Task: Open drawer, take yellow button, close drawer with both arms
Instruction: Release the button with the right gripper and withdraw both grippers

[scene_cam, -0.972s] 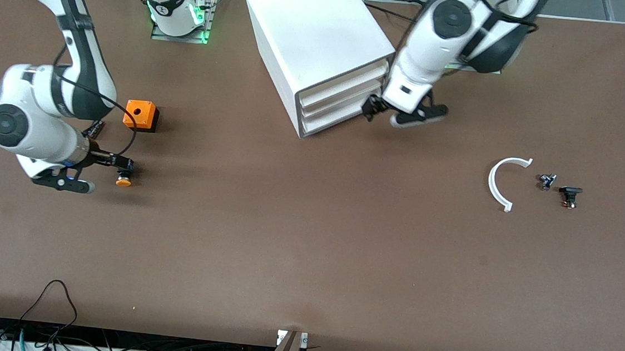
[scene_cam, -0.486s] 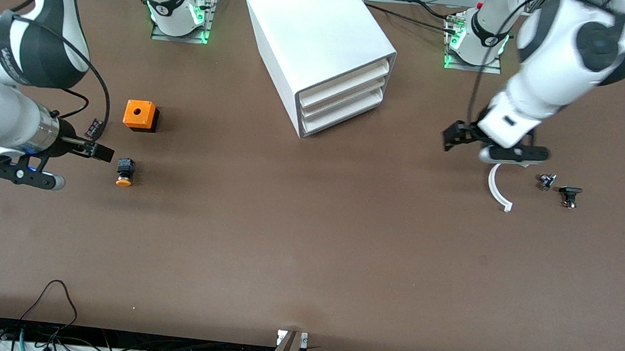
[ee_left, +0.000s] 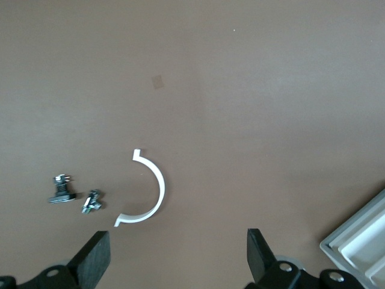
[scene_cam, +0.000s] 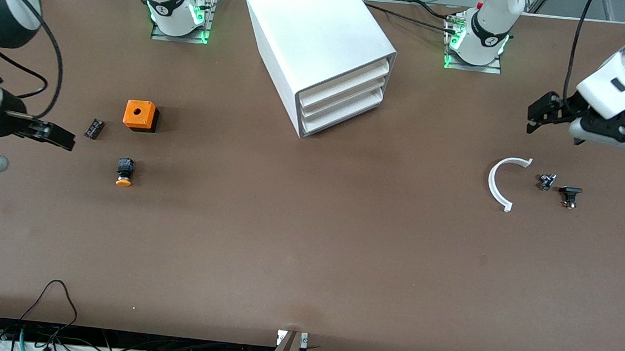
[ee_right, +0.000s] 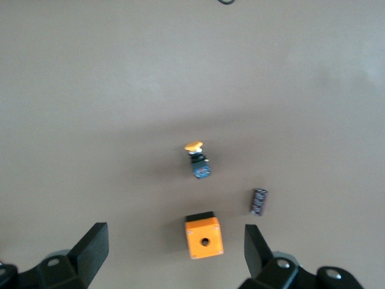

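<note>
Toward the right arm's end of the table, the button (scene_cam: 125, 172) lies on its side, released, w/ right gripper (scene_cam: 53, 135) up beside it, fingers apart and empty. Farther back, the drawer (scene_cam: 344, 81) looks shut, probably fully. Left gripper (scene_cam: 543, 113) hangs near the left-arm edge, fingers apart, likely done.

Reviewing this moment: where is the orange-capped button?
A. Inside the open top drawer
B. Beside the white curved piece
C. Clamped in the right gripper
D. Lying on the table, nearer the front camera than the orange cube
D: the button lies free on the table, just nearer the front camera than the orange cube, and the open right gripper holds nothing.
</note>
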Robot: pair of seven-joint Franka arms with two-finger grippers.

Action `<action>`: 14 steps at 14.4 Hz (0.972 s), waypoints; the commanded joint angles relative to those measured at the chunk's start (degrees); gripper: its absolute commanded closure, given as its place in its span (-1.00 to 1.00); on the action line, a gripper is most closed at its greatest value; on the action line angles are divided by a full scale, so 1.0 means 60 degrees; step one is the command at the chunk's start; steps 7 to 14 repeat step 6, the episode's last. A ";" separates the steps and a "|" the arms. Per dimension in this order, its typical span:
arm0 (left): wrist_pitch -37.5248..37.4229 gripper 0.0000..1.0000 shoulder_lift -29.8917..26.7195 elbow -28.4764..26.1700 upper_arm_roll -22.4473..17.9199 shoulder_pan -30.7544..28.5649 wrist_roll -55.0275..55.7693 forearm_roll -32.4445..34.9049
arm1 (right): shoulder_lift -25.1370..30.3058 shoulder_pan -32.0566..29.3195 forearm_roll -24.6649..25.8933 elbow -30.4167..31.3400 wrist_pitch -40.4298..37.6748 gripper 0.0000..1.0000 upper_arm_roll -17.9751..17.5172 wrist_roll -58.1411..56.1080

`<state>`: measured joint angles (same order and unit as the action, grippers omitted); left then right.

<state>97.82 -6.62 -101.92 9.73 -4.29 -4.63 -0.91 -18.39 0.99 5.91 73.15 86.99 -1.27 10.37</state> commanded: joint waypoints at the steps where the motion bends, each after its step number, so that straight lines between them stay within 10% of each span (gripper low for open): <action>1: -0.0409 -1.00 -0.0098 0.0302 -0.0024 0.0114 -0.0196 0.0254 | 0.0602 -0.0033 -0.0149 0.0827 -0.0158 -1.00 0.0796 -0.0937; 14: -0.0453 -1.00 -0.0084 0.0331 -0.0054 0.0144 -0.0167 0.0254 | 0.1086 -0.0033 -0.0179 0.1620 0.0061 -1.00 0.1135 -0.1069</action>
